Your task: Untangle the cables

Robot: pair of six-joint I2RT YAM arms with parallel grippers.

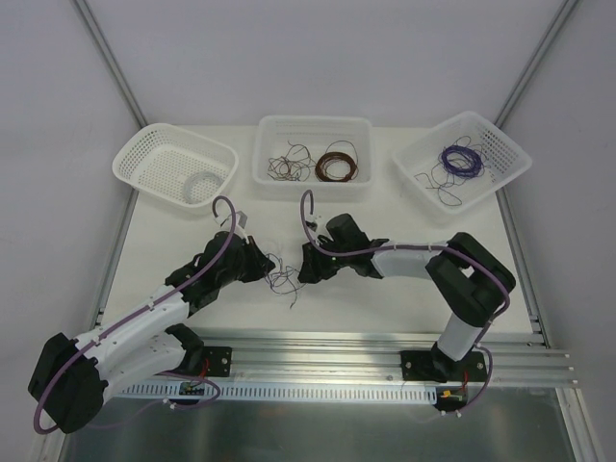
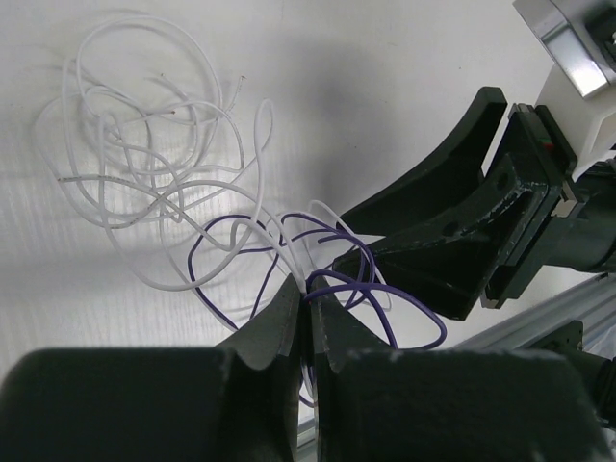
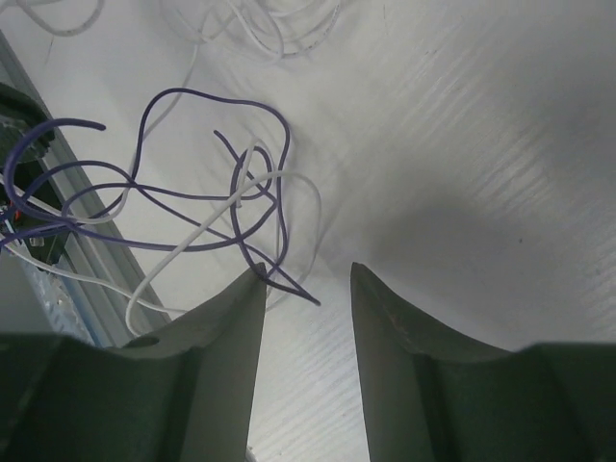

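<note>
The left jaws are pinched shut on a purple strand (image 2: pixel 385 306) of the cables (image 1: pixel 282 280), I'd say to anchor the clump. The right jaws stand partly apart with a purple strand's end between them, just beside the same clump, probably lining up on a loop to draw away.

The left wrist camera shows the pinch itself, with loose white strands (image 2: pixel 144 144) fanned out beyond it. The right wrist camera shows one white strand (image 3: pixel 192 245) threaded through the purple loops, a crossing too fine to see from overhead.

The overhead view shows both arms facing each other across the clump near the front of the tabletop (image 1: pixel 366 310). At the far edge it shows a left basket (image 1: pixel 144 144), a middle tray (image 1: pixel 313 125) with a brown coil (image 1: pixel 336 164), and a right basket (image 1: pixel 510 159) with a purple coil (image 1: pixel 462 159). Those look like the sorting bins.
</note>
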